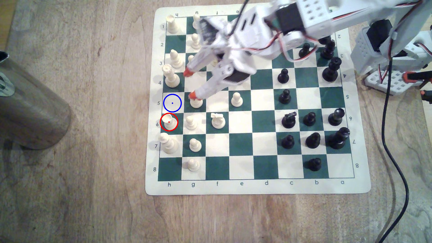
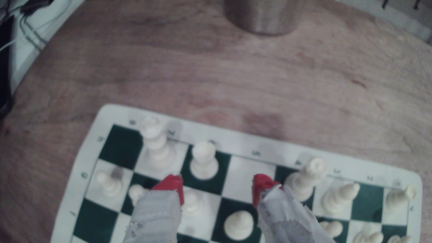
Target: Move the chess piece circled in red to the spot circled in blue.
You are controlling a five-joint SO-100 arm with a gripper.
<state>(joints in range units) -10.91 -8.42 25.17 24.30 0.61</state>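
Note:
The cream rook-like piece stands upright inside the red ring on a dark green square at the board's left edge in the exterior view. In the wrist view the same piece lies just beyond the fingertips. The blue-ringed cream square is the adjacent square toward the far side and has nothing on it; in the wrist view this square carries no ring. My gripper hangs open over the neighbouring column, its orange-tipped fingers spread wide with nothing held. The gripper also appears in the wrist view.
A cream pawn sits right under the nearer fingertip. The toothed-crown piece borders the blue spot, and a tall cream piece flanks the rook. A metal cylinder stands off the board at the exterior view's left. Black pieces fill the right side.

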